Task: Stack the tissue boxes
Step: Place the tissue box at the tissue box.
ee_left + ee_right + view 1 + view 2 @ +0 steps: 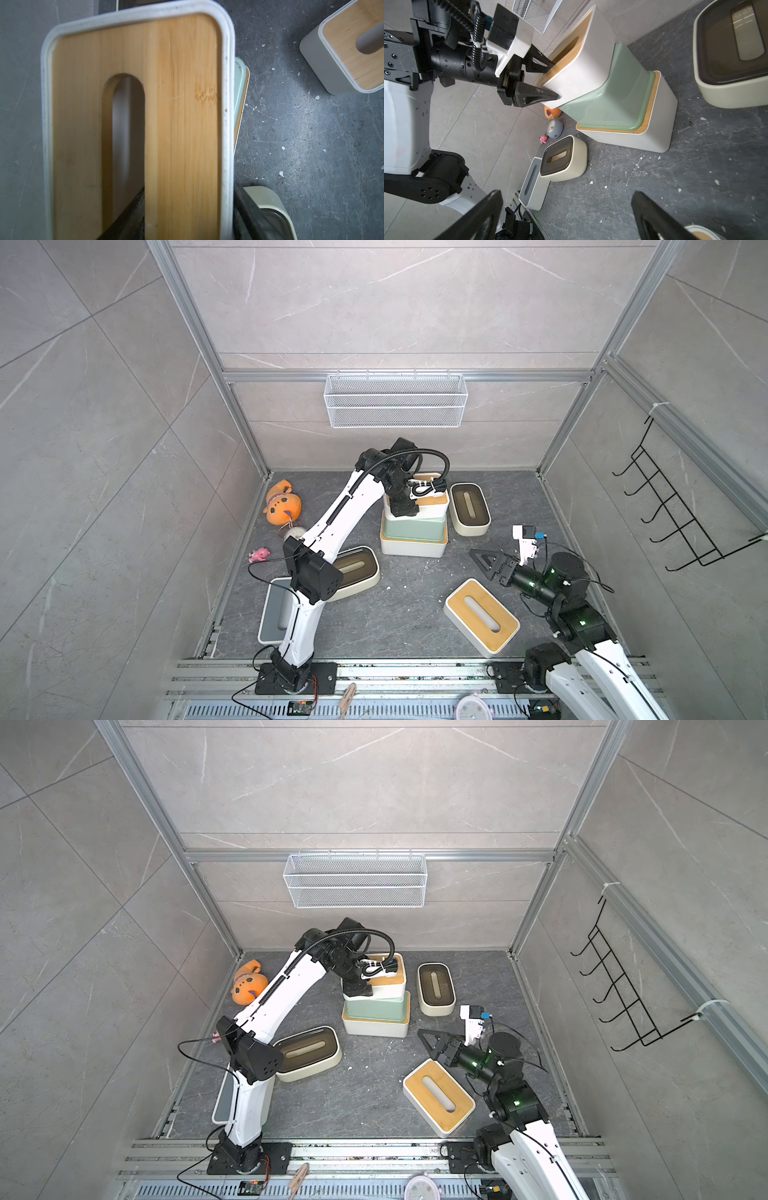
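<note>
A stack of three tissue boxes stands at the back of the floor: a white one with a bamboo lid (413,549) at the bottom, a pale green one (413,527) upside down on it, and a white bamboo-lidded one (434,502) on top, sitting slightly askew. My left gripper (553,81) has one finger in the top box's slot and the other against its outer wall. My right gripper (484,566) hangs open over bare floor, holding nothing. Loose on the floor are two cream boxes with brown lids (469,508) (357,572), a white one with a grey lid (274,610) and a white one with a bamboo lid (482,616).
A white wire basket (395,400) hangs on the back wall and a black hook rack (673,506) on the right wall. An orange plush (282,504), a small clock (554,128) and a pink toy (259,554) lie by the left wall.
</note>
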### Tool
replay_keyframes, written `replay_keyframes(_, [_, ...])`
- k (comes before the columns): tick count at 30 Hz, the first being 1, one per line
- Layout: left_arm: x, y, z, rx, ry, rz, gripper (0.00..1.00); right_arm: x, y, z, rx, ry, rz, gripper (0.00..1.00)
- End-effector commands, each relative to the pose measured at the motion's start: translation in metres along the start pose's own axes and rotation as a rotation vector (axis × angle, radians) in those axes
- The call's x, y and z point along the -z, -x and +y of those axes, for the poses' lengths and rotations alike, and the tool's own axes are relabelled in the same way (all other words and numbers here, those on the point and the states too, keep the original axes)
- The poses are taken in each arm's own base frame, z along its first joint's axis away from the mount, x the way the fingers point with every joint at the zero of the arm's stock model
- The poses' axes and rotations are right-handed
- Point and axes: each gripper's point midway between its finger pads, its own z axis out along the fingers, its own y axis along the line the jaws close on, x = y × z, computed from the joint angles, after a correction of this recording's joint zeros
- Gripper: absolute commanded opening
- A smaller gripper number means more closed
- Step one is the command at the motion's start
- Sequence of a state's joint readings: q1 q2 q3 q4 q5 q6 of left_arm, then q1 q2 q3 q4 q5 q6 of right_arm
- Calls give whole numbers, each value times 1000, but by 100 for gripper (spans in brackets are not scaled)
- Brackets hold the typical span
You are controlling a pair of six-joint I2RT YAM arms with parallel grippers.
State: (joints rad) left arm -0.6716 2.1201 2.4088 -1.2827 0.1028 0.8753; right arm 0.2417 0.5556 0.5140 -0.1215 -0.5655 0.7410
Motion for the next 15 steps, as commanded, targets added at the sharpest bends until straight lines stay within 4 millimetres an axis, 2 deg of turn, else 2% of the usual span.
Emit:
replay_keyframes(1, [22, 13, 16, 4, 88, -60, 61, 2, 3, 4, 4, 12, -12, 100])
replay_keyframes(15, [37, 20, 11, 12, 91, -99, 64, 2, 5, 6, 1, 12, -18, 100])
